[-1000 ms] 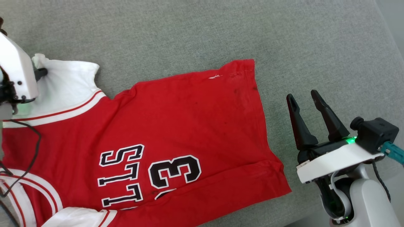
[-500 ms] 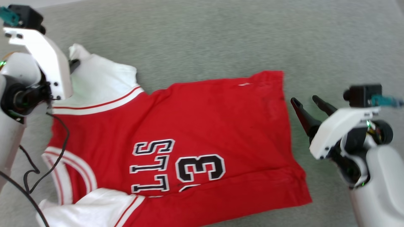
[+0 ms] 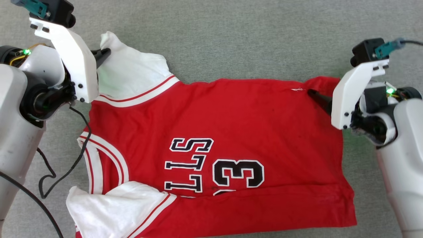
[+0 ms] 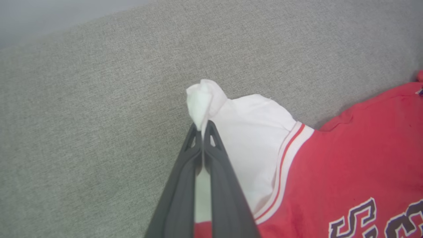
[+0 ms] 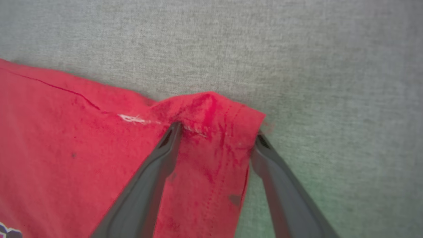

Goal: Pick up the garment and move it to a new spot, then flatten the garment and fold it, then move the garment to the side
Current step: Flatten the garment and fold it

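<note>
1. The soft red T-shirt with white sleeves is laid flat on the grey cloth surface.
2. One sleeve is pinched tight by the left claw.
3. Its hem corner is sat inside the right claw, spread wide, nothing gripped.

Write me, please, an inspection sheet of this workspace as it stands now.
Surface: grey fabric surface, flat.
Job's things: garment lies spread, lettering up; near sleeve rumpled.
Clutter: nothing seen.
Grippers: left gripper shut on the far sleeve at its tip; right gripper open, fingers astride the far hem corner.
Cables: black cable hangs from the left arm, looping beside the collar.
Surroundings: pale band beyond the surface, too blurred to tell.
</note>
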